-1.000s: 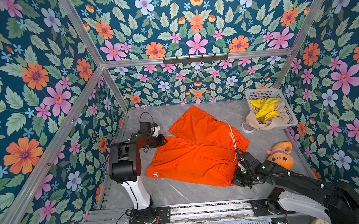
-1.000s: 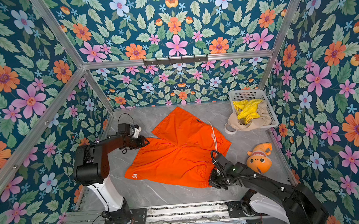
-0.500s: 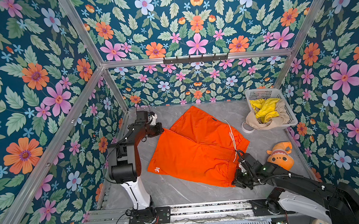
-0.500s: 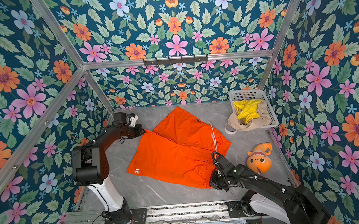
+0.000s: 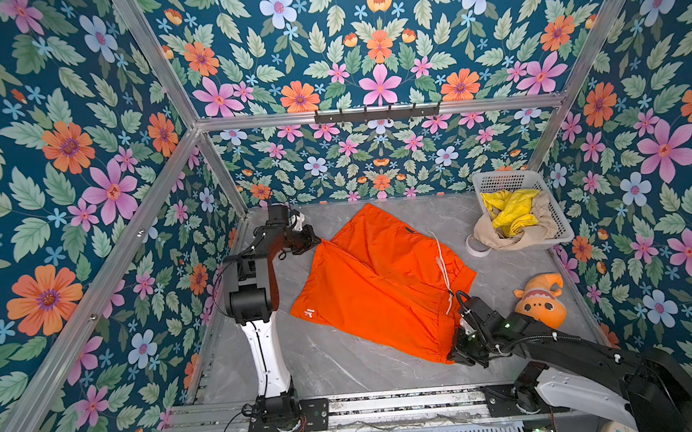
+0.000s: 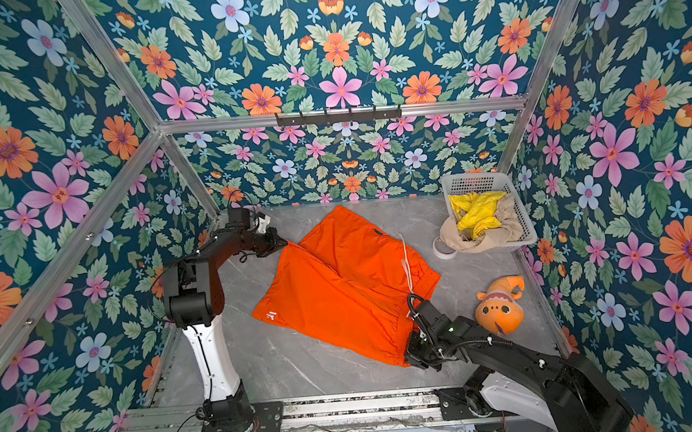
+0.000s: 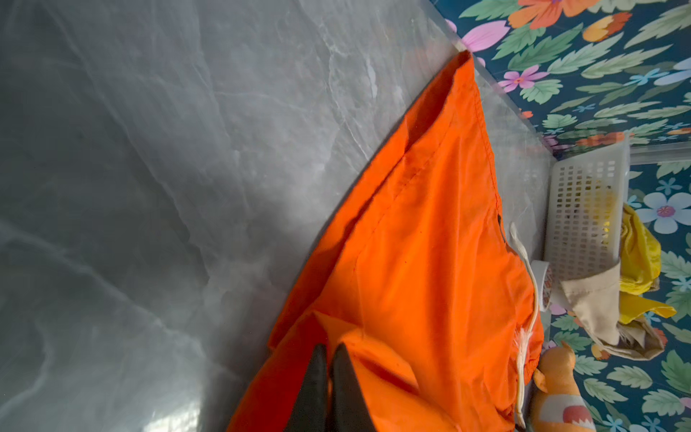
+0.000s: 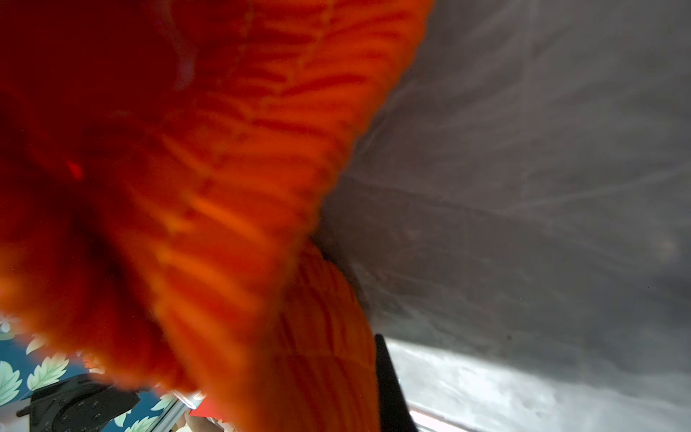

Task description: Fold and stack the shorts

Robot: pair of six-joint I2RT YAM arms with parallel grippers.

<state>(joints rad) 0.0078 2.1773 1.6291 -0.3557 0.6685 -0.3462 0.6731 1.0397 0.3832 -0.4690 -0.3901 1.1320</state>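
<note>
Okay, the orange shorts [image 5: 382, 281] are lying spread mid-table on the grey marble-look table [image 5: 338, 363]. They are thin smooth woven fabric in a flat wedge shape, with the two legs overlapping along a diagonal crease and a small white logo [image 5: 308, 312] on the near-left leg corner. A white drawstring [image 5: 442, 268] is trailing across the waist end, its tip frayed.

At the far-left leg corner the left gripper [image 5: 317, 240] is pinching the hem. In the left wrist view its black tapered fingers [image 7: 318, 377] are sitting almost together, with the fabric peaking up at their tips.

At the near-right corner the right gripper [image 5: 455, 349] is clamping down on the gathered elastic waistband. The right wrist view is blurry and close, showing the ribbed, ruched orange band bunching against one black finger [image 8: 389, 377].

In the far-right corner a white perforated plastic basket [image 5: 562, 227] is holding the crumpled yellow shorts [image 5: 508, 212] on top of the beige shorts [image 5: 504, 235]. The beige cloth is draping over the basket's near rim. A white tape roll [image 5: 476, 246] is sitting just beside the basket.

A rounded orange-and-white plush fish toy [image 5: 540, 301] is sitting right of the orange shorts, near the right arm and not touching the fabric
</note>
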